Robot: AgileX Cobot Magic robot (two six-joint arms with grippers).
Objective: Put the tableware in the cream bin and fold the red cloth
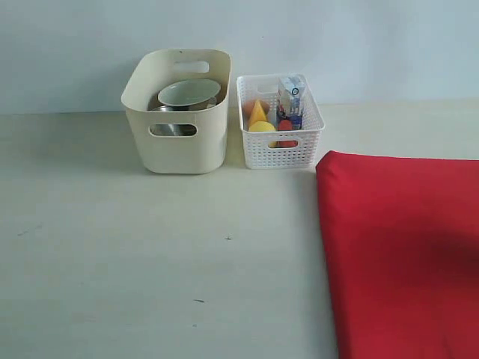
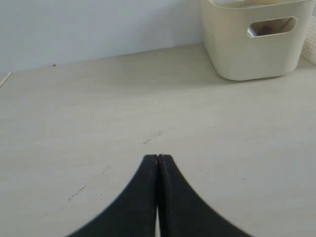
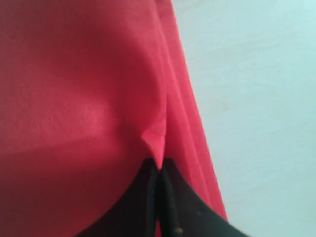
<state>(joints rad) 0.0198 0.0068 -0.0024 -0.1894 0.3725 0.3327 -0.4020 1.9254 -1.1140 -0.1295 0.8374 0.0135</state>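
The cream bin [image 1: 177, 149] stands on the left of the pale table [image 1: 112, 247], back near the wall. A pale green-white bowl [image 1: 188, 93] sits high inside it, slightly tilted. Shiny metal shows through the front handle cutout, which as far as I can tell is the steel cup [image 1: 172, 129]. Anything lying deeper in the bin is hidden from where I look.

Just beside the bin on its right, with a narrow gap between them, is the smaller white lattice basket [image 1: 279, 153]. It holds an orange-yellow cheese wedge [image 1: 257, 112] with a lemon [image 1: 262, 127] in front of it. There is also a small red item I cannot make out, and a milk carton [image 1: 291, 96] stands upright at the right end.

Farther right the red cloth [image 1: 404, 254] lies flat on the table. Its nearest corner is close to the basket, and the rest runs off the view.

The left tool [image 2: 157, 158] is over bare table with its jaws pressed together and nothing between them, and the bin is ahead of it. The right tool [image 3: 159, 165] is also clamped tight. It pinches a small raised pucker of the red cloth near the cloth's edge.
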